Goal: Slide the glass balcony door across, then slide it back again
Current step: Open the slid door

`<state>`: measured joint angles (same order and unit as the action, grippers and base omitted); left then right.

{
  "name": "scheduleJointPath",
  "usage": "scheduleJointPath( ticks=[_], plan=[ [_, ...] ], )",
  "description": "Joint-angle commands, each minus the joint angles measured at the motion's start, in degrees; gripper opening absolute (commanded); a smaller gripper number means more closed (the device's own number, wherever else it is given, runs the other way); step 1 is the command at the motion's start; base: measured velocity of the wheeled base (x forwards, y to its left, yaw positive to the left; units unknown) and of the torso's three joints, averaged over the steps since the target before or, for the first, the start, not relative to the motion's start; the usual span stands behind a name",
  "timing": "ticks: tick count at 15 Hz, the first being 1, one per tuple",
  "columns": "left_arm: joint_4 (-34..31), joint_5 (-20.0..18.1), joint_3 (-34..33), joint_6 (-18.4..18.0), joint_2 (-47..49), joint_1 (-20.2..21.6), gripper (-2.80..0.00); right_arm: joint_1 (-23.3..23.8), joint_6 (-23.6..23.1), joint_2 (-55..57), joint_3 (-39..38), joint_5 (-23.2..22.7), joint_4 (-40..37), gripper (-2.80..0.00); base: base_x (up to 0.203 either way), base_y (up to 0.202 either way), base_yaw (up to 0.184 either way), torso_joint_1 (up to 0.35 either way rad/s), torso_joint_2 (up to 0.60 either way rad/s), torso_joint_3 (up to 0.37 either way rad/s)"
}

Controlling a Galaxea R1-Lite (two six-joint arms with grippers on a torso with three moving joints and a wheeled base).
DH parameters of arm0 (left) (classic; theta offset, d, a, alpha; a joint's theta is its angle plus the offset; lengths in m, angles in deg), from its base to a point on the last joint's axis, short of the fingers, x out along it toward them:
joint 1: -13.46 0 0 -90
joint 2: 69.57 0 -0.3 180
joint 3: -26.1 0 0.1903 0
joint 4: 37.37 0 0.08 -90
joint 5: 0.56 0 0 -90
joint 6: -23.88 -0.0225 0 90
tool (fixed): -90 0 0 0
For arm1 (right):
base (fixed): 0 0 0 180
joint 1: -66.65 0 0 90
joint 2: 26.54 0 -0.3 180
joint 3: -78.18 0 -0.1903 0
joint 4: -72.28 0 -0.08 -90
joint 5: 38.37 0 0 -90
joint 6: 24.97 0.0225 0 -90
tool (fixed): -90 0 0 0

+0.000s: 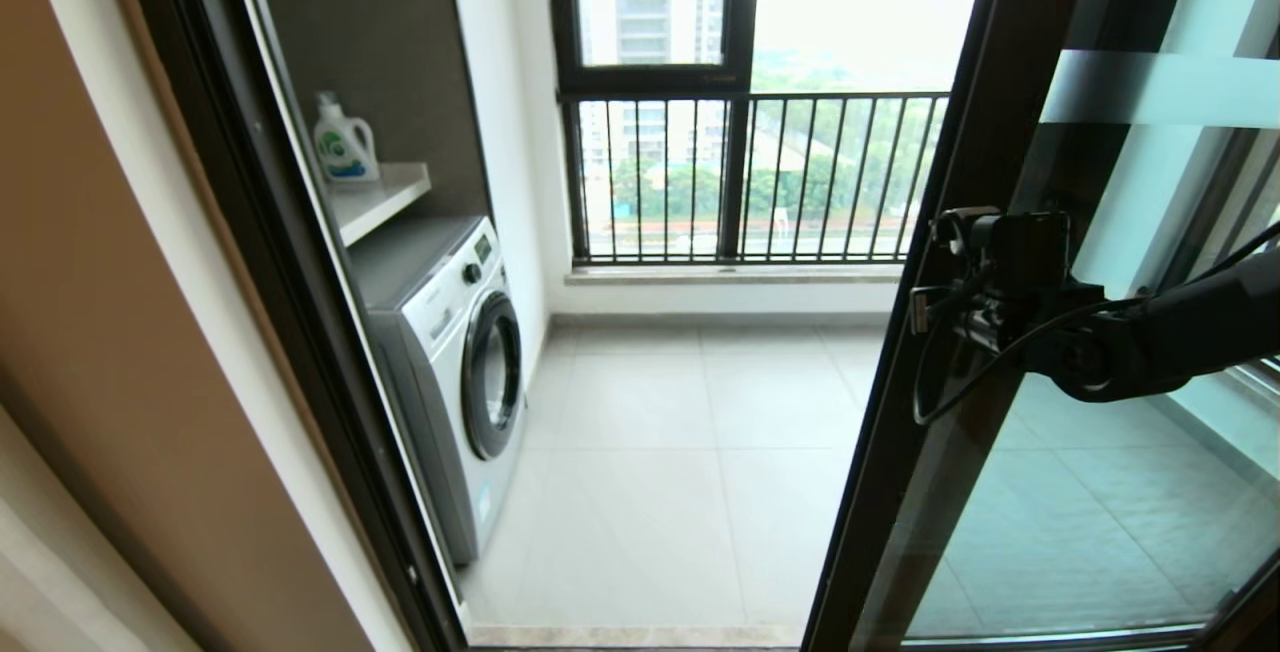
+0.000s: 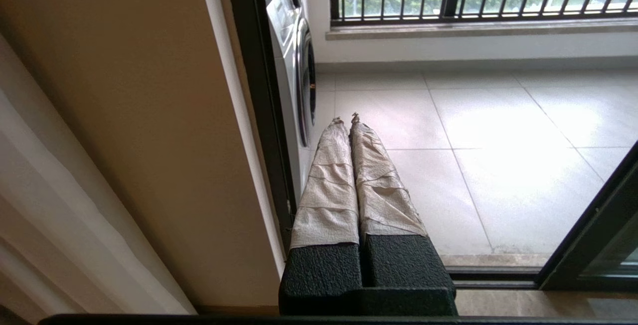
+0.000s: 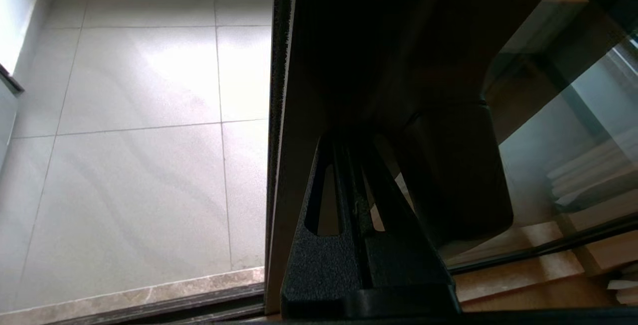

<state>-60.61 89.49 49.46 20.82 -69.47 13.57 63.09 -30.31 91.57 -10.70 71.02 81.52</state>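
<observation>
The glass balcony door stands at the right, its dark brown stile running top to bottom; a frosted band crosses its glass, and no characters can be made out on it here. The doorway to its left is open. My right gripper is at mid-height on that stile. In the right wrist view its black fingers lie shut together against the stile, tips lost in shadow. My left gripper, with tape-wrapped fingers, hangs shut and empty low beside the left jamb. The door's lower corner shows there too.
A white washing machine stands inside the balcony at the left, under a shelf with a detergent bottle. A window with black railing bars closes the far side. The floor track crosses the threshold. A tan wall flanks the left jamb.
</observation>
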Motion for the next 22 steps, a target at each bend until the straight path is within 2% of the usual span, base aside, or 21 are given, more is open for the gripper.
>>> scheduleJointPath(
  ticks=[1,5,16,22],
  plan=[
    [0.0,0.0,0.0,0.0,0.1,0.0,-2.8,1.7,-0.6,0.0,-1.2,0.0,1.4,-2.8,0.0,0.0,0.0,0.0,0.0,0.0],
    [0.0,0.0,0.0,0.0,0.1,0.0,-2.8,5.4,-0.8,-0.1,-1.6,-2.4,2.2,-2.8,0.0,0.0,0.0,0.0,0.0,0.0],
    [0.0,0.0,0.0,0.1,0.1,0.1,-2.8,11.7,-0.8,-1.4,-3.9,-7.6,2.7,-2.8,0.0,0.0,0.0,0.0,0.0,0.0],
    [0.0,0.0,0.0,0.0,0.1,0.0,-2.8,16.3,-2.6,-0.7,-3.2,-11.4,2.7,-2.8,0.0,0.0,0.0,0.0,0.0,0.0]
  ],
)
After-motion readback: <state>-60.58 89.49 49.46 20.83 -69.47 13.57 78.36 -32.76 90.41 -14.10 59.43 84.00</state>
